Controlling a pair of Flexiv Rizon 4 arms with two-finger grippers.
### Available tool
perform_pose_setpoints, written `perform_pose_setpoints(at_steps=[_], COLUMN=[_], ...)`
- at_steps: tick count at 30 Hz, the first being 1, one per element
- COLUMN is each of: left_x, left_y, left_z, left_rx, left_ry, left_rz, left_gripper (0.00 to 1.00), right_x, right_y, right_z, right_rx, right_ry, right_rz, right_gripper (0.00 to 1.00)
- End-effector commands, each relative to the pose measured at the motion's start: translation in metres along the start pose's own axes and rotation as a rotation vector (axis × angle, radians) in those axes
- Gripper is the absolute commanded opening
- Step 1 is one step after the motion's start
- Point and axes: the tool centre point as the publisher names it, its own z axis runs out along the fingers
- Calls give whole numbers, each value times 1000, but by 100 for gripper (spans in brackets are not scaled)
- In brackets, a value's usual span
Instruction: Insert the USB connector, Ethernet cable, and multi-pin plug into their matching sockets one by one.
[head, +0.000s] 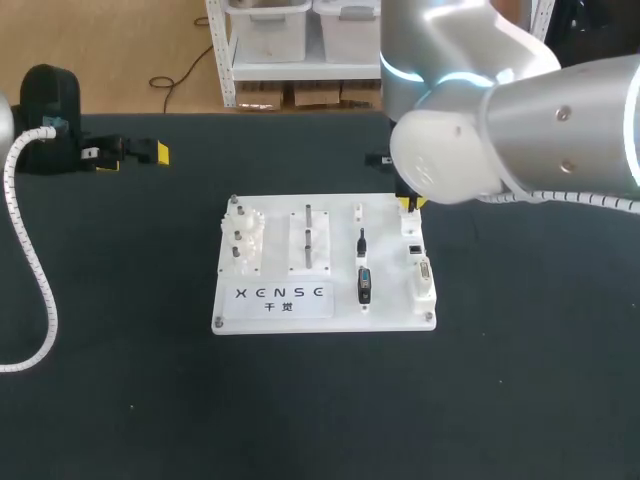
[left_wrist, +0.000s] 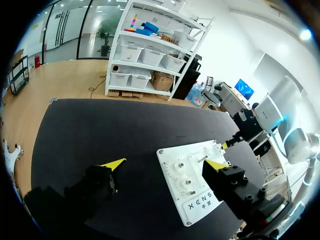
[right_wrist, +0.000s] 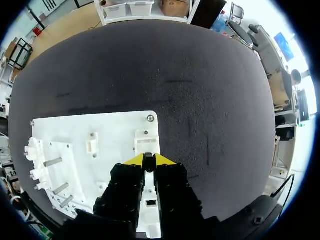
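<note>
Our right gripper (right_wrist: 149, 161) hovers at the white block (right_wrist: 147, 142) on the far corner of the board (right_wrist: 100, 130); it grips something small. Our left gripper (left_wrist: 165, 164) is spread wide and empty, well apart. A skewed descent could jam a plug on a socket rim. The Ethernet socket (head: 413, 247) and the multi-pin socket (head: 424, 275) lie just in front of the right gripper, with the black USB connector (head: 365, 285) beside them. Whether anything is seated we cannot tell.

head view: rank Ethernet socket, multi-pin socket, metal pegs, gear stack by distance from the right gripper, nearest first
From the right gripper, over the far right corner of the board:
1. Ethernet socket: right column, just in front of the gripper.
2. Multi-pin socket: same column, closer to the front edge.
3. Metal pegs: middle of the board.
4. Gear stack: left side.
</note>
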Motion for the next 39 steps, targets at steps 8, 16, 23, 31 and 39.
perform_pose_setpoints(at_steps=[8, 16, 23, 31, 39], left_x=[0, 0, 0, 0, 0], left_y=[0, 0, 0, 0, 0], left_z=[0, 0, 0, 0, 0], left_rx=[0, 0, 0, 0, 0], left_ry=[0, 0, 0, 0, 0], left_rz=[0, 0, 0, 0, 0], left_gripper=[100, 100, 100, 100, 100], right_x=[-2, 3, 3, 28, 59], right_y=[-2, -5, 13, 43, 53], right_z=[18, 0, -43, -58, -44], right_rx=[18, 18, -51, -75, -72], right_ry=[29, -7, -50, -37, 20], right_rz=[4, 6, 30, -9, -68], right_gripper=[0, 100, 100, 100, 100])
